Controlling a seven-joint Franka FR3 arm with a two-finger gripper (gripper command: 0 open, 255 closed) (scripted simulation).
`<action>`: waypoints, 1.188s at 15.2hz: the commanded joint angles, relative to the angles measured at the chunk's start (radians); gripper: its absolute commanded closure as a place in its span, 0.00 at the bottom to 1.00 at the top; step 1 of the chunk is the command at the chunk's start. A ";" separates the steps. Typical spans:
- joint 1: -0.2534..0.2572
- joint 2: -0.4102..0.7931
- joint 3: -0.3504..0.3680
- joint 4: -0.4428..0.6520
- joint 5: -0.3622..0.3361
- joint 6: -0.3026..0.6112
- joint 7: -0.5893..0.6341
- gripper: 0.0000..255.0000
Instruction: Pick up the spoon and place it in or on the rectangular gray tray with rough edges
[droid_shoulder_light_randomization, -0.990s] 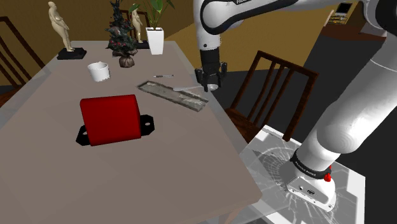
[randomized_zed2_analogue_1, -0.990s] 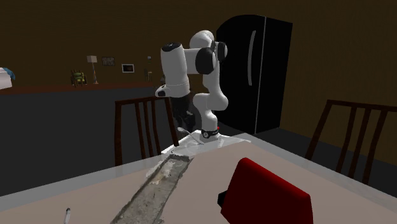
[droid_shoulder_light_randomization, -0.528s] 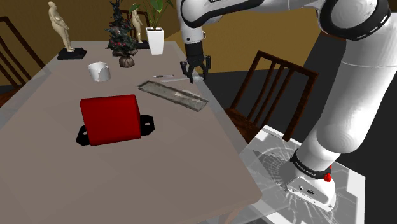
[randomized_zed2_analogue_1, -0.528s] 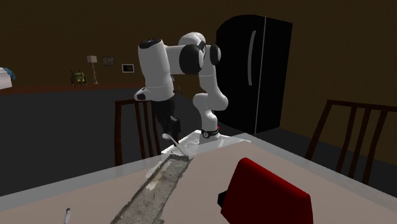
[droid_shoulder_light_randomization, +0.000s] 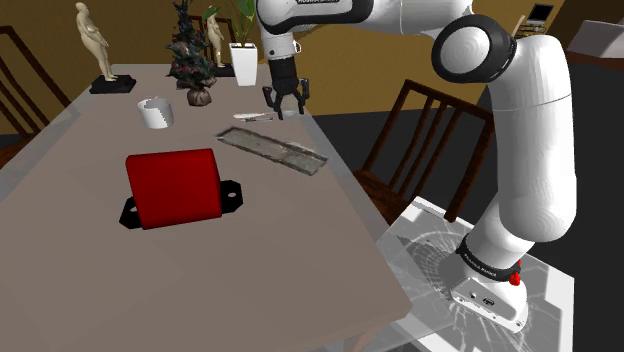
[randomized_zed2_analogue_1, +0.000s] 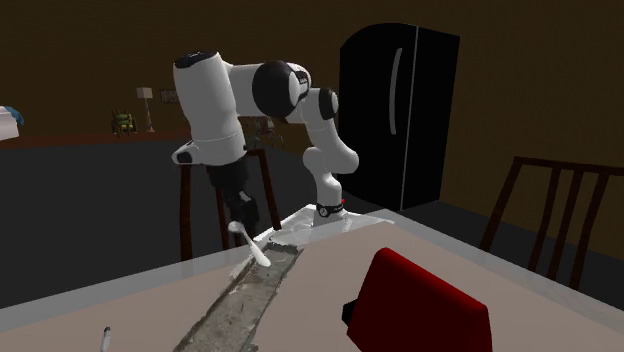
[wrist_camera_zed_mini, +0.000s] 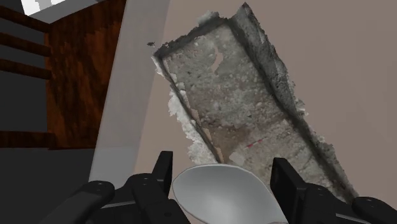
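White spoon (wrist_camera_zed_mini: 219, 194) pinched between its black fingers (wrist_camera_zed_mini: 164, 170), the end effector (wrist_camera_zed_mini: 222, 167) hangs above the rough-edged grey tray (wrist_camera_zed_mini: 242, 95) lying near the edge of the surface (wrist_camera_zed_mini: 356, 76).

The tray (droid_shoulder_light_randomization: 272, 148) lies near the surface (droid_shoulder_light_randomization: 80, 270) edge, its inside bare and open from above. The claw (droid_shoulder_light_randomization: 284, 110), clasping the spoon (wrist_camera_zed_mini: 219, 191), hangs over the tray's far end with air beneath. A pen (droid_shoulder_light_randomization: 248, 118) lies just beside that end. Beyond stand a cup (droid_shoulder_light_randomization: 155, 112), small tree (droid_shoulder_light_randomization: 190, 55) and planter (droid_shoulder_light_randomization: 243, 62). A red toaster (droid_shoulder_light_randomization: 175, 187) stands near the tray, apart from it. A chair (droid_shoulder_light_randomization: 420, 140) stands off the edge.
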 joint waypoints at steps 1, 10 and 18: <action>-0.002 0.012 -0.002 -0.005 -0.002 0.018 -0.003 1.00; -0.009 0.015 -0.004 -0.123 -0.004 0.138 -0.001 1.00; -0.011 0.022 -0.005 -0.159 -0.005 0.181 0.001 1.00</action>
